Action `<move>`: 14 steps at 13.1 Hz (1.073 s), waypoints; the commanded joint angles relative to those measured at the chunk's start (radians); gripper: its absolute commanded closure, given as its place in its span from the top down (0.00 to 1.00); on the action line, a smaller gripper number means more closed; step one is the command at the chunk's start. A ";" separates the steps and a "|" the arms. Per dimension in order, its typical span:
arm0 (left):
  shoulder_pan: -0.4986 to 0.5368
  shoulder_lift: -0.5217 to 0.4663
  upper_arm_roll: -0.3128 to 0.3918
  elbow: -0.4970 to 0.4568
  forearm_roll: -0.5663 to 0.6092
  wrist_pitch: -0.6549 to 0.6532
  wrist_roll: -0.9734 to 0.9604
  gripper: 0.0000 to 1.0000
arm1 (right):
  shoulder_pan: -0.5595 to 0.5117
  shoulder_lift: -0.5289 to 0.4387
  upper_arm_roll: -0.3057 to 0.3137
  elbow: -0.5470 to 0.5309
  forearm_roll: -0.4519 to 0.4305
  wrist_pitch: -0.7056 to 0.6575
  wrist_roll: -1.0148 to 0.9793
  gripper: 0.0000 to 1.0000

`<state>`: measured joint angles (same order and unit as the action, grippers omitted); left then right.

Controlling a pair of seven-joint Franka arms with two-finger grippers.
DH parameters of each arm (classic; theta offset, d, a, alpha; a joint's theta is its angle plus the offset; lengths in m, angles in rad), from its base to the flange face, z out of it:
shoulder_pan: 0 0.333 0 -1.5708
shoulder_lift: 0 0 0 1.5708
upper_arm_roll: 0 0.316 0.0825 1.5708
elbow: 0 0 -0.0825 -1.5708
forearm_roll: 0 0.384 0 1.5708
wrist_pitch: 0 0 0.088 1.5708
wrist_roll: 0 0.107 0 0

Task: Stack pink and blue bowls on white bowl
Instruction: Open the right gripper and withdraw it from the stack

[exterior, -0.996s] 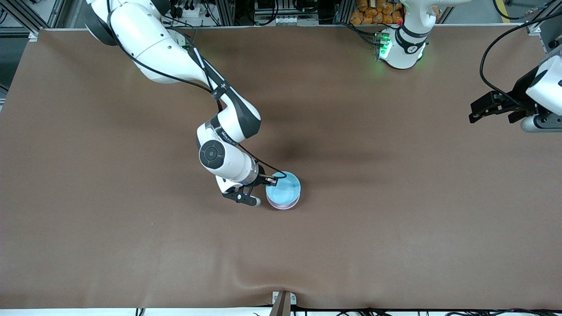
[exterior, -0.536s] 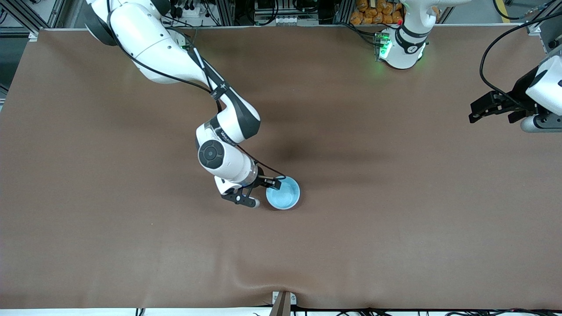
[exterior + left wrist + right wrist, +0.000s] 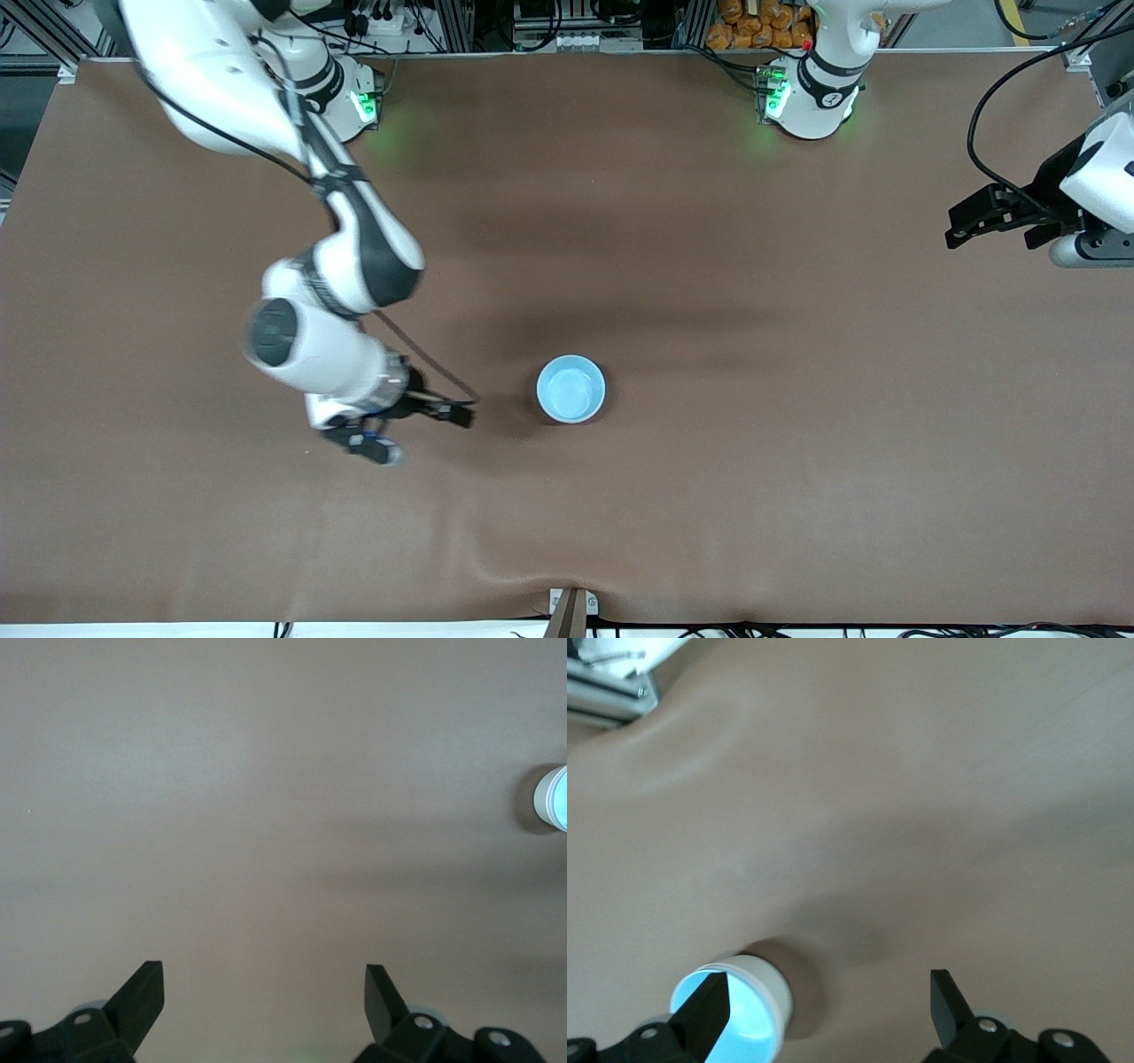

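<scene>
The light blue bowl [image 3: 570, 388] sits upright at the table's middle, on top of a stack. In the right wrist view the blue bowl [image 3: 722, 1014] has a whitish outer wall [image 3: 771, 997] around it, which I take for the white bowl. The pink bowl does not show. My right gripper [image 3: 447, 414] is open and empty, apart from the stack, toward the right arm's end of the table; it also shows in its own view [image 3: 828, 979]. My left gripper [image 3: 961, 226] waits open and empty at the left arm's end [image 3: 263, 967]. The stack [image 3: 554, 797] shows small in the left wrist view.
The brown table cover [image 3: 753, 461] is bare around the stack. A metal bracket [image 3: 571, 607] sits at the table's edge nearest the front camera. The arms' bases [image 3: 815, 97] stand along the edge farthest from it.
My right gripper has let go of the blue bowl and swung away toward the right arm's end. The blue bowl has settled on the stack, covering the pink rim. The left arm has not moved.
</scene>
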<state>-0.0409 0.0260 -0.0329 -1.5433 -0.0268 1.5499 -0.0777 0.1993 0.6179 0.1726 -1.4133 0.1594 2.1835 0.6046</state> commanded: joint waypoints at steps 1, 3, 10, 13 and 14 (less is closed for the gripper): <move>-0.004 0.011 -0.001 0.026 0.004 -0.013 -0.005 1.00 | -0.085 -0.244 0.015 -0.290 -0.027 0.004 -0.150 1.00; -0.004 0.011 -0.001 0.026 0.004 -0.013 -0.005 1.00 | -0.162 -0.393 0.015 -0.418 -0.027 -0.002 -0.270 1.00; -0.002 0.011 -0.001 0.026 0.004 -0.013 -0.005 1.00 | -0.239 -0.645 -0.079 -0.429 -0.132 -0.381 -0.476 1.00; -0.002 0.011 -0.001 0.026 0.002 -0.013 -0.004 1.00 | -0.225 -0.672 -0.111 -0.321 -0.193 -0.532 -0.514 1.00; -0.004 0.011 -0.001 0.026 0.004 -0.013 -0.005 1.00 | -0.222 -0.670 -0.128 -0.279 -0.196 -0.580 -0.532 1.00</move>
<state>-0.0414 0.0282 -0.0330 -1.5396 -0.0268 1.5498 -0.0777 -0.0352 -0.0438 0.0739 -1.7680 -0.0114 1.6862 0.1086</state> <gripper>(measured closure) 0.000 0.000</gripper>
